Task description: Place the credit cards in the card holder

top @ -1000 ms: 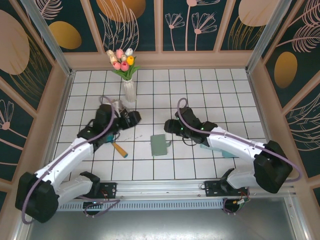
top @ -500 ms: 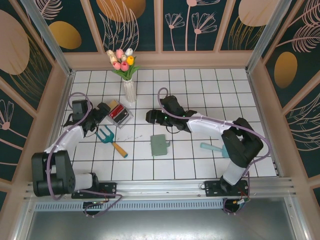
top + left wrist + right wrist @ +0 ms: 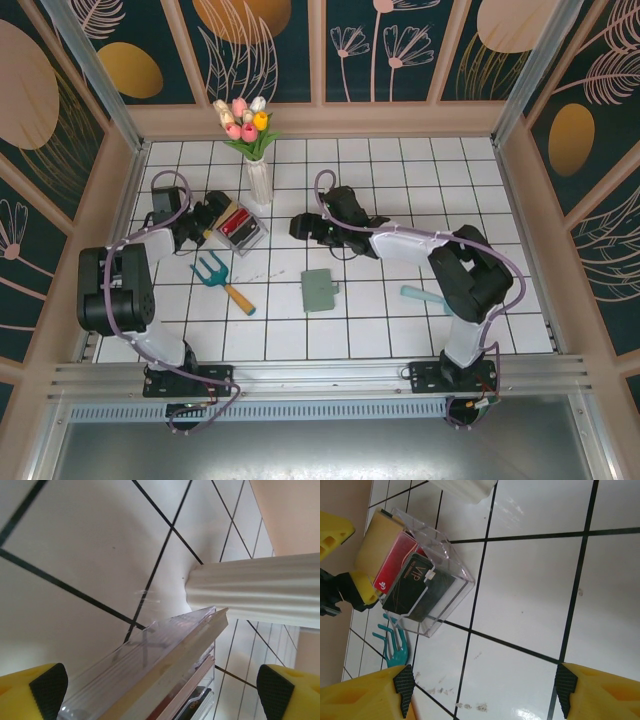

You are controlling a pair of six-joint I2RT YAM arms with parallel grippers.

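White tiled table, patterned walls around it, and for you the job has barely begun. Take the clear box as your marker. Nearest you, forward of the box and off to its right, the card holder lies flat and folded shut with nothing in it that you can see. A garden fork lies just in front of the box.

The credit cards are inside the box: a red card with a dark card on top of it. So you have every card left to lift out, and the holder to open.

Your left gripper sits at the box's left end with its fingers spread wide. Your right gripper, also spread and holding nothing, waits to the box's right. Beyond the box stands the vase.

You cannot tell how many cards are stacked there, whether the tan strip at the box's far edge is a card, or whether the left fingers touch the box. The holder's pockets are hidden.
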